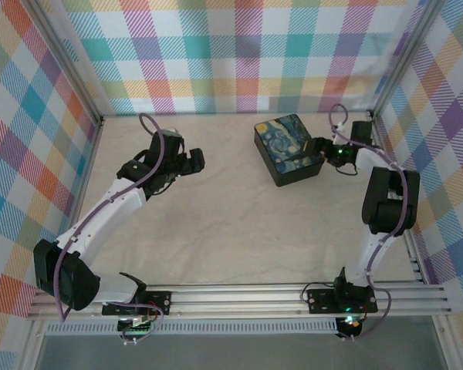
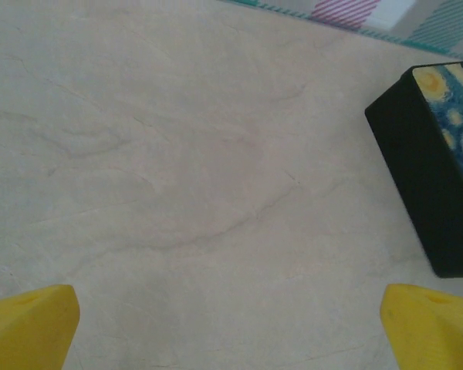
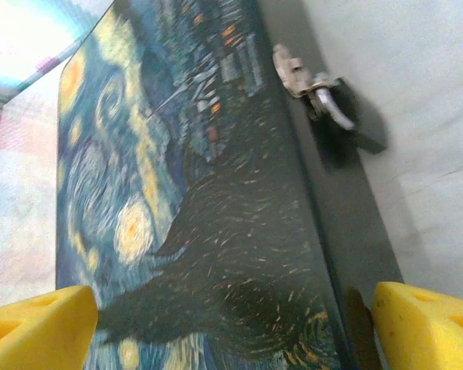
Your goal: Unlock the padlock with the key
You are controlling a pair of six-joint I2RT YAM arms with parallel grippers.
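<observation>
Both pairs of yellow fingers (image 2: 31, 327) stand spread wide with nothing between them. The left gripper (image 2: 231, 327) hangs over the bare, faintly veined table (image 2: 177, 154), and the right gripper (image 3: 231, 324) hangs above the swirly painted lid of the black box (image 3: 216, 193). We find the padlock (image 3: 336, 116) hanging from a silvery clasp (image 3: 292, 73) on the box's side wall — small, hard, likely light and slick, free to swing — so we'd pinch its dark body, not the loop.
</observation>
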